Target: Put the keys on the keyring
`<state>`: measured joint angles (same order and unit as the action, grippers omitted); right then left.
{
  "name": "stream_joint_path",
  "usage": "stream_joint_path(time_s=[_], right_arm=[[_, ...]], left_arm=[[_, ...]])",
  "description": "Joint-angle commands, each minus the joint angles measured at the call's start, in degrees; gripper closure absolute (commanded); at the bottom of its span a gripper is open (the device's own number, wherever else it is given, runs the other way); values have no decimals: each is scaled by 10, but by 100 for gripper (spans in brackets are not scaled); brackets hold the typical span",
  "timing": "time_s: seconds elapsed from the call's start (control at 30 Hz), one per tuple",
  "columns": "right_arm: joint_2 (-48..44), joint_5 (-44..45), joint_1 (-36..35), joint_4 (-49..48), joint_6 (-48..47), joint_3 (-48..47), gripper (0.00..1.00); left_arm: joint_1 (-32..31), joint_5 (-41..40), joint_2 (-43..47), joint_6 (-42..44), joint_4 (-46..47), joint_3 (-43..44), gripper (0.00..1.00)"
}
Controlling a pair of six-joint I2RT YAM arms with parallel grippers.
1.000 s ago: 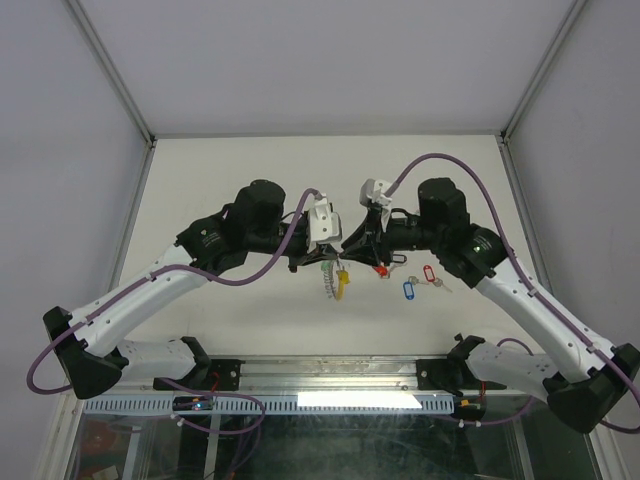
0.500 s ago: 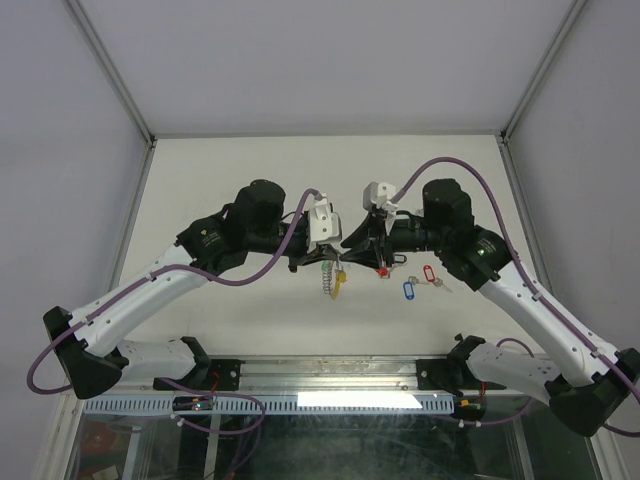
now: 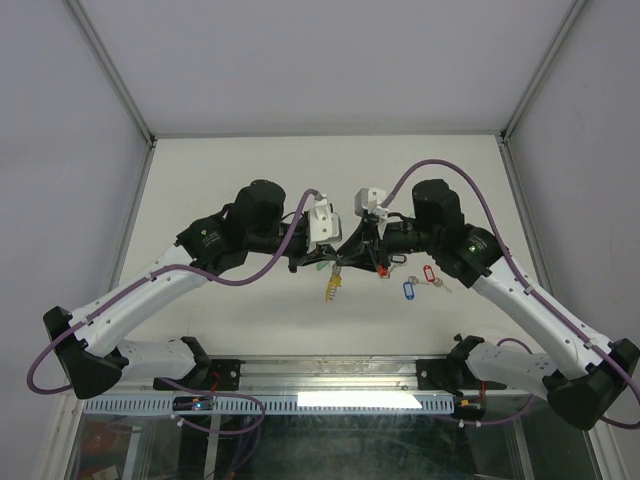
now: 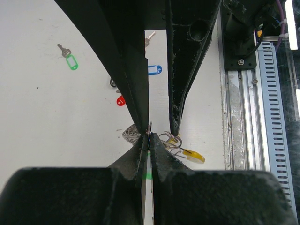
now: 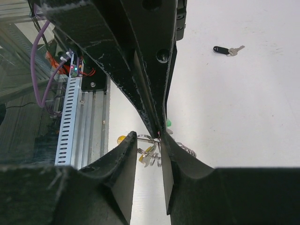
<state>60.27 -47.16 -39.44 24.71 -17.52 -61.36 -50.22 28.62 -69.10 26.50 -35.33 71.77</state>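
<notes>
Centrally, the left gripper was fully closed, its fingers pinching a thin edge at the keyring, prob. to hold it steady, off the table, for the other arm. The right gripper met it tip to tip from the opposite side, fingers partly apart w/ a wire loop of the ring in the gap. Couldn't tell whether it gripped the loop or only straddled it. That pose looked like an attempt to spread or line up the ring so a key could slide on.

The keyring's silvery coil hung just below both grippers, w/ a yellow tag dangling beside it and a speck of green at the pinch, so at least one key seemed threaded already.

Further out, loose on the table & well apart from the grippers: red-tagged key, blue-tagged key, green-tagged key, black-tagged key. Those seemed left to do, so task approx. early to mid.
</notes>
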Motion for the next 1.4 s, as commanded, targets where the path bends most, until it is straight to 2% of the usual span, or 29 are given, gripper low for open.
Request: stream_joint_path(time_s=[0.0, 0.5, 0.9, 1.1, 1.2, 1.37], right_arm=[[1, 8, -7, 9, -19, -3, 70], [-1, 48, -10, 6, -22, 3, 68], [2, 47, -10, -7, -13, 9, 78], [-1, 46, -11, -15, -8, 10, 90], [-4, 46, -11, -18, -7, 9, 100], [-10, 53, -11, 7, -19, -2, 100]], left_arm=[[-3, 19, 12, 11, 31, 31, 100], [-2, 21, 13, 11, 31, 29, 100], [-3, 21, 14, 11, 31, 30, 100], [-2, 21, 14, 12, 32, 31, 100], [-3, 20, 13, 12, 32, 31, 100], [-2, 16, 16, 12, 31, 31, 100]])
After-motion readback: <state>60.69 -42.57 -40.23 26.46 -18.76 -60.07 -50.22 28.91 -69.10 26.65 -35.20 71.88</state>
